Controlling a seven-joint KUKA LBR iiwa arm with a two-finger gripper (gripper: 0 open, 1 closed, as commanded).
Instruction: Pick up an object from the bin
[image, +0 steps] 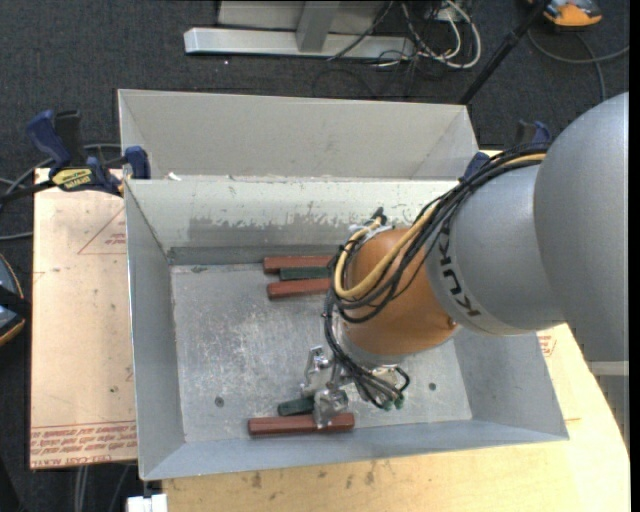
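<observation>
— While the gripper (327, 398) sits low at the brown bar (285, 426) by the bin's (150, 320) front wall, is anything lifted yet?
— Seemingly not: the bar lies flat, and whether the claw is apart or clamped cannot be told.

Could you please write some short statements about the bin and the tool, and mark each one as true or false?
1. The tool is over a reddish-brown bar by the bin's near wall. True.
2. A small dark green piece lies beside that bar. True.
3. Only one bar lies by the far wall. False: three lie there, a rearmost brown bar, a dark green bar and a nearer brown bar.
4. The arm enters from the view's left. False: from its right.
</observation>
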